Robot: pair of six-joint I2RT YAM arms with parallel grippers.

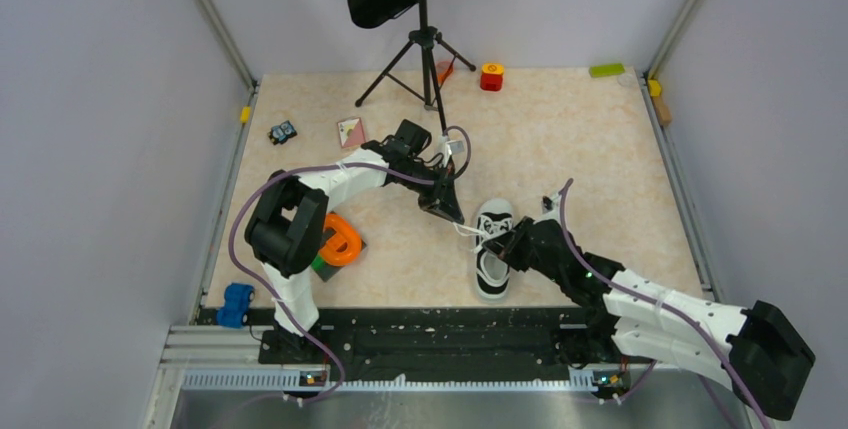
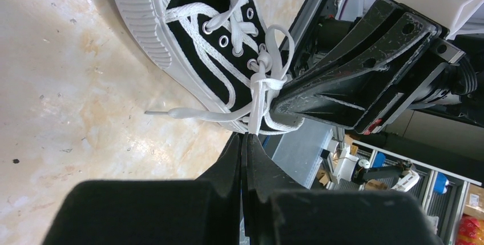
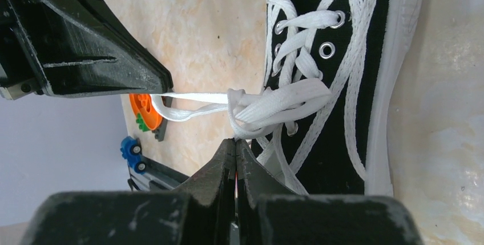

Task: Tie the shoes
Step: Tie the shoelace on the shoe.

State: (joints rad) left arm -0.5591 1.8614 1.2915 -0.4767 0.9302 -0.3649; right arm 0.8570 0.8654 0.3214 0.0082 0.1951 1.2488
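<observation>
Shoe [image 1: 491,267] lies near the front of the table [image 1: 600,149], long way running front to back. Just right of it, the right tool [image 3: 235,142] is shut at the knot in the laces [image 3: 285,99]. Farther back and left, the left tool [image 2: 246,139] pinches one lace tight.
</observation>
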